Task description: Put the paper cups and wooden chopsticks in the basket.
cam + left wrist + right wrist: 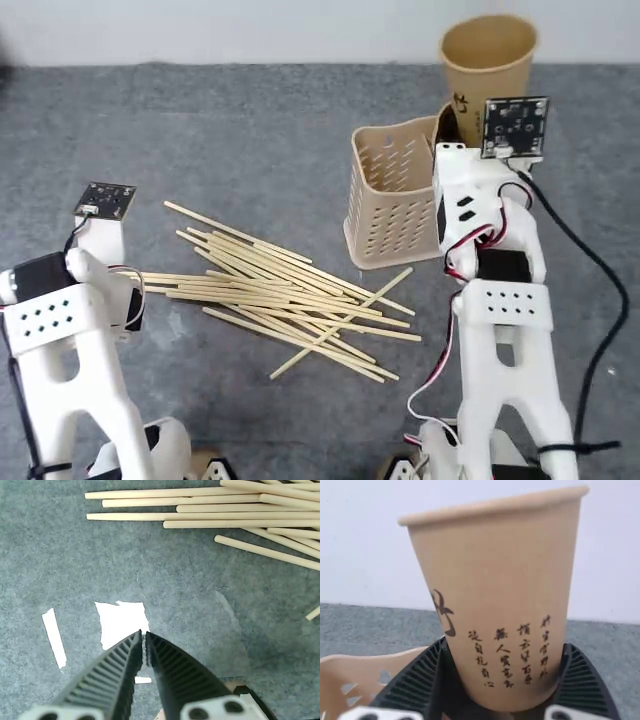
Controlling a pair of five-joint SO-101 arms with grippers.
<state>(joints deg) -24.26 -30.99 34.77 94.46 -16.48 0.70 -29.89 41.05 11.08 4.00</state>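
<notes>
My right gripper [502, 680] is shut on a brown paper cup [502, 595], holding it upright by its lower part. In the high view the cup [487, 60] is raised at the back right, just beyond the beige perforated basket [392, 190]. The cup's lower part peeks out behind the basket, right at the arm. Several wooden chopsticks [290, 295] lie scattered on the grey mat in the middle. My left gripper [143, 642] is shut with nothing in it, low over the mat, apart from the chopstick [200, 510] ends.
White patches [122, 622] show where the grey mat is torn under the left gripper. A black cable [590, 290] runs along the right arm. A white wall [250, 30] borders the far edge of the table.
</notes>
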